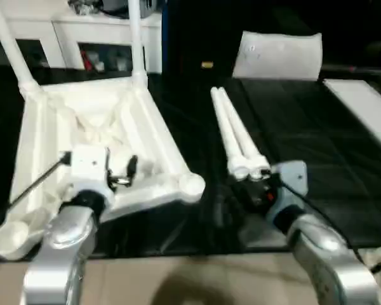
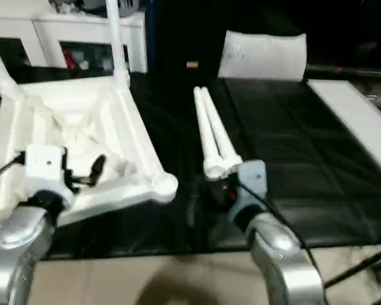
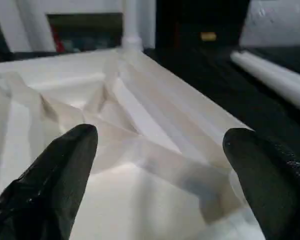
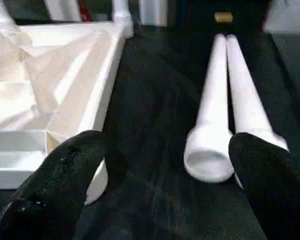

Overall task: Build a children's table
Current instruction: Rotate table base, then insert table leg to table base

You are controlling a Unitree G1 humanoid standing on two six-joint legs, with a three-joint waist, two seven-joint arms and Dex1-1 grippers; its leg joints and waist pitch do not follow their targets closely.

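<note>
I have the children's table top (image 1: pixel 101 136) lying upside down on the black work table (image 1: pixel 317 190), ribbed underside facing up, so the corner sockets open upward and legs can drop straight in; two legs (image 1: pixel 134 38) already stand in the two far sockets, rising out of the top of the head views, while the near right socket (image 1: pixel 192 184) and the near left socket (image 1: pixel 9 236) sit bare, which tells me I am about halfway through; the two loose legs (image 1: pixel 238 136) lie side by side, touching, just to the right of the top, wide ends toward me, so the end that goes into a socket is the end nearest my reach; my left gripper (image 3: pixel 160 150) hovers over the near part of the ribbed underside with its fingers (image 3: pixel 60 170) spread wide and nothing between them, so it is released and free to steady the top if I need it; my right gripper (image 4: pixel 165 165) sits just short of the wide ends of the loose legs, fingers (image 4: pixel 65 175) also spread wide and empty, lined up roughly with the nearer leg's open mouth (image 4: pixel 207 162); I judge the next step is a grasp on that leg near its wide end; behind the work stand white cabinets (image 1: pixel 70 38) and a white panel (image 1: pixel 279 56), neither of which I need
</note>
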